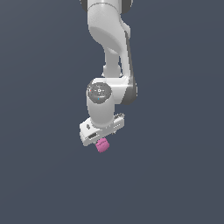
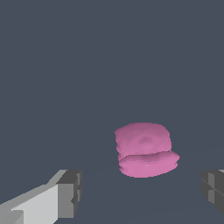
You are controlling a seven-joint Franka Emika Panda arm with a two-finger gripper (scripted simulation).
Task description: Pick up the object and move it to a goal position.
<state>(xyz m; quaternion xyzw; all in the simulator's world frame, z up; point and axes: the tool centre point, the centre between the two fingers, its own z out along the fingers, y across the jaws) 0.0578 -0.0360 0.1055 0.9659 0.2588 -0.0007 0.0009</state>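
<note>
The hand [image 1: 101,142] hung spread open directly over the pink chunk [image 1: 102,145], which in the wrist view [image 2: 145,149] sat on the grey bench [image 1: 175,175] between the two dark finger pads [image 2: 70,194], touching neither. Nothing was gripped, so the pick-up was apparently not yet done. By my reading, closing on the chunk, lifting it and carrying it to the goal all remained; no goal marker was visible.
</note>
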